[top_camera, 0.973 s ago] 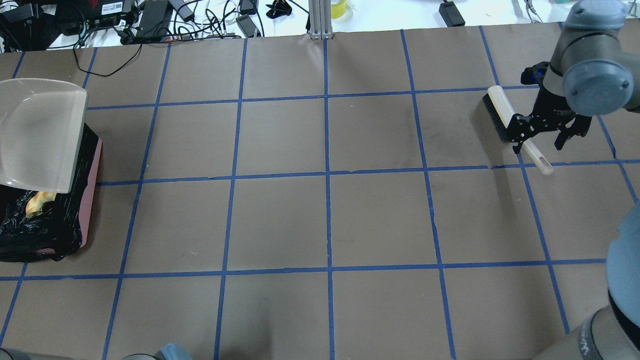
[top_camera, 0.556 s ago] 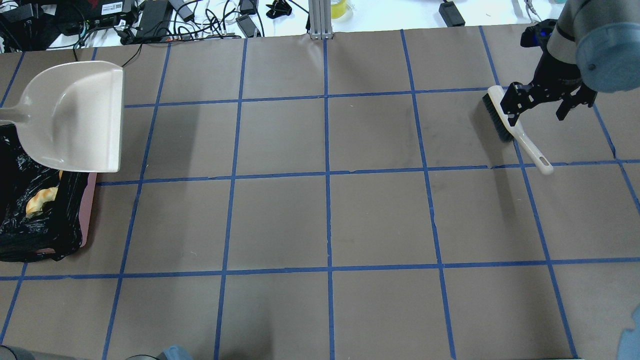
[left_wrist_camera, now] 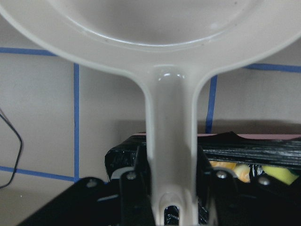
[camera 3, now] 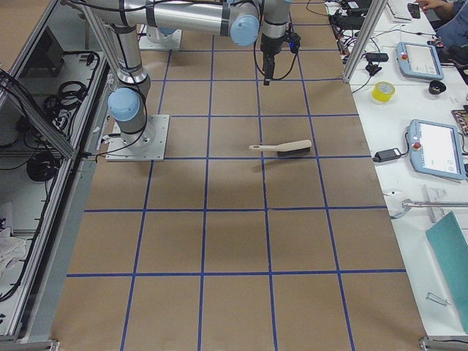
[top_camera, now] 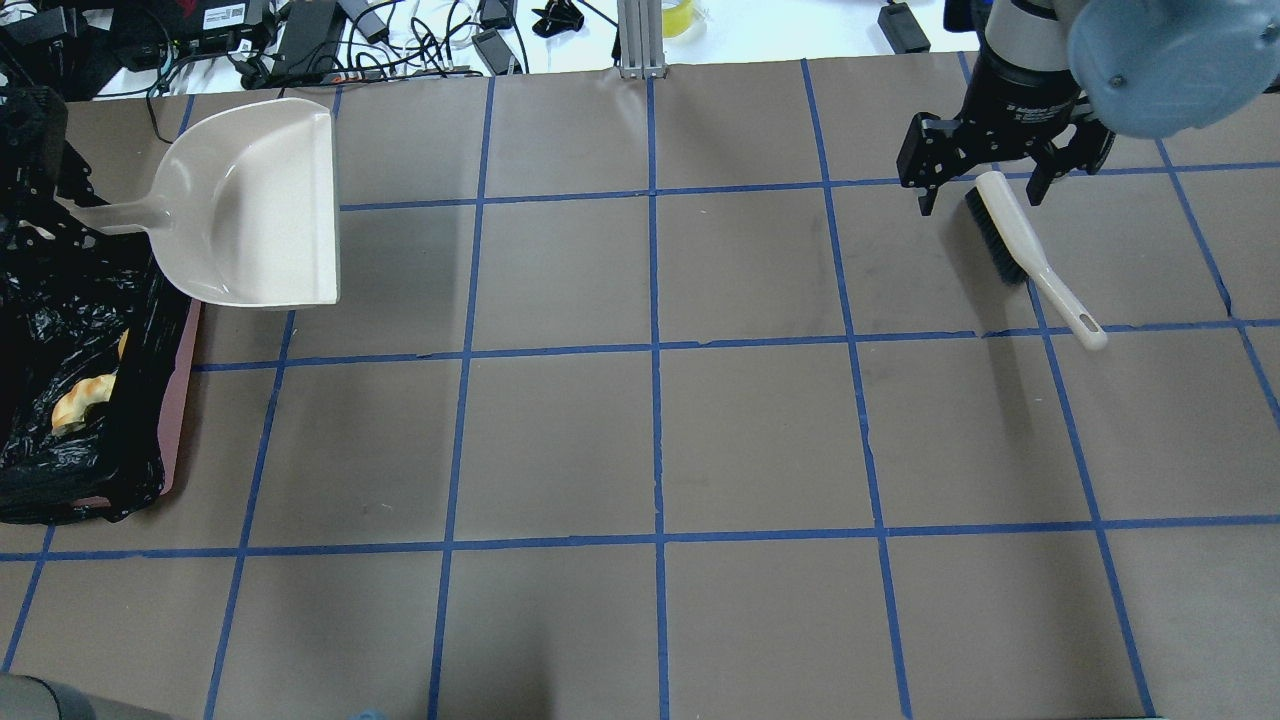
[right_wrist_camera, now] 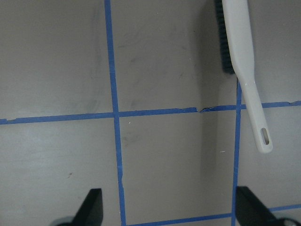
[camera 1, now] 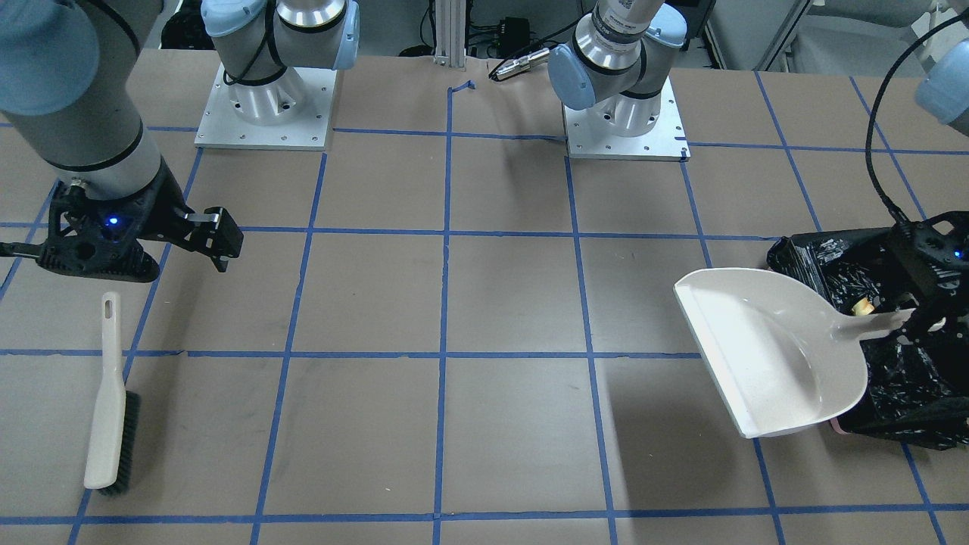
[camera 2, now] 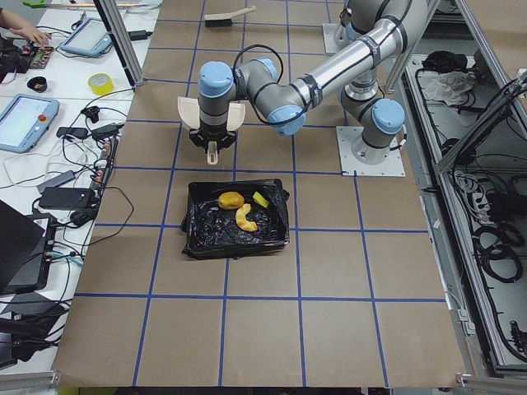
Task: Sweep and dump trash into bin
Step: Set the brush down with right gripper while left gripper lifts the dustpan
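Saw all three trash bits in the bin, mid-frame from the left side; half hidden from overhead. Behind it, found the left gripper squeezing the dustpan handle. Farthest back, found the right gripper spread open near the brush.

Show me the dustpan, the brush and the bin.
cream-white plastic dustpan (top_camera: 262, 212), overhead exterior view, pan floor.
cream-handled black-bristled brush (top_camera: 1012, 228), overhead exterior view, brush back.
black-bagged pink bin (top_camera: 182, 400), overhead exterior view, pink side wall.

Overhead and front-facing, opposed across shared brown blue-gridded table; side views along it; wrist views close-up.
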Available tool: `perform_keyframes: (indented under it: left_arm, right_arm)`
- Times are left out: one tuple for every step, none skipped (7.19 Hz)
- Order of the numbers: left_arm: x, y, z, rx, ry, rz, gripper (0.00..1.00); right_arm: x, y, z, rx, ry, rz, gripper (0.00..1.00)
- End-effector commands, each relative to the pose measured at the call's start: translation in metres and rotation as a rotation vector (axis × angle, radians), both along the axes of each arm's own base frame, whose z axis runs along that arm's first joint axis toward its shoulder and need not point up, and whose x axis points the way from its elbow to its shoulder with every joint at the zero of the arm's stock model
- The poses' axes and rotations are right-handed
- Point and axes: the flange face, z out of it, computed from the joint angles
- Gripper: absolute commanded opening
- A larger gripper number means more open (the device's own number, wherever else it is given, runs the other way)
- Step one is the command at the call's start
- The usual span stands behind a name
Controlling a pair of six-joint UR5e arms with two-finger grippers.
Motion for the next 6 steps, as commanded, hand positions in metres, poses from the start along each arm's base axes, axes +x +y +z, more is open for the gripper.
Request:
perform_keyframes:
  left_arm:
    - [-0.024,-0.025,-0.029,0.004,0.065,-0.015,0.06]
    - [-0.03,-0.03,-0.043,0.025,0.077,-0.022,0.06]
    - [-0.033,-0.033,-0.051,0.041,0.089,0.008,0.06]
    - [-0.05,-0.039,-0.057,0.054,0.094,0.009,0.06]
    - [-0.071,-0.047,-0.061,0.048,0.089,0.004,0.06]
    - [-0.079,-0.052,-0.066,0.045,0.088,0.0,0.06]
  right_arm:
    - [0.028,0.022,0.026,-0.037,-0.005,-0.028,1.0]
    - [0.052,0.031,0.036,-0.058,-0.047,-0.026,1.0]
    - [0.066,0.036,0.037,-0.063,-0.051,-0.041,1.0]
    - [0.078,0.04,0.038,-0.07,-0.053,-0.067,1.0]
    - [0.101,0.047,0.035,-0.077,-0.051,-0.114,1.0]
    - [0.118,0.049,0.035,-0.107,-0.056,-0.117,1.0]
